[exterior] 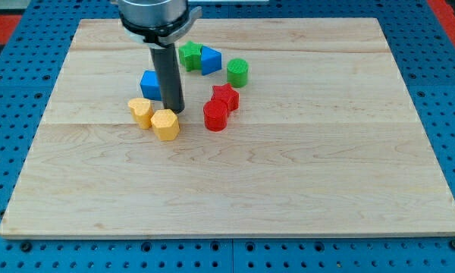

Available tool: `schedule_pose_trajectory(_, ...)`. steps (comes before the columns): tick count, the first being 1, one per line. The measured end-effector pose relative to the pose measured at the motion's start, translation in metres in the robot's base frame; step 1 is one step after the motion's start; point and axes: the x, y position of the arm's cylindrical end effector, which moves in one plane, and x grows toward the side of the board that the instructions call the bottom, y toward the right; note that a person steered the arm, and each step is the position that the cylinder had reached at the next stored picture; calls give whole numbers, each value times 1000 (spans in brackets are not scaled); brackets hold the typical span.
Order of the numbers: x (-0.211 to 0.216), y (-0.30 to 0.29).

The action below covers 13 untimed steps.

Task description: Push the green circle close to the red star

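Note:
The green circle (237, 72) stands on the wooden board, just above and to the right of the red star (225, 97), a small gap apart. My tip (174, 111) is left of the red star, just above the yellow hexagon (165, 123) and right of the blue cube (151, 84). The tip is well left of the green circle and touches neither it nor the star.
A red cylinder (215, 116) sits against the red star's lower left. A green star (189, 55) and a blue triangle (210, 60) lie at the view's top centre. A yellow heart-like block (141, 111) is left of the hexagon. The board (303, 167) has blue pegboard around it.

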Motion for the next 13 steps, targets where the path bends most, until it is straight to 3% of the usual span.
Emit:
schedule_pose_trajectory(1, 0, 22)
schedule_pose_trajectory(3, -72, 19)
schedule_pose_trajectory(7, -35, 56)
schedule_pose_trajectory(9, -85, 124)
schedule_pose_trajectory(10, -68, 142)
schedule_pose_trajectory(11, -79, 199)
schedule_pose_trajectory(12, -124, 212)
schedule_pose_trajectory(13, -142, 180)
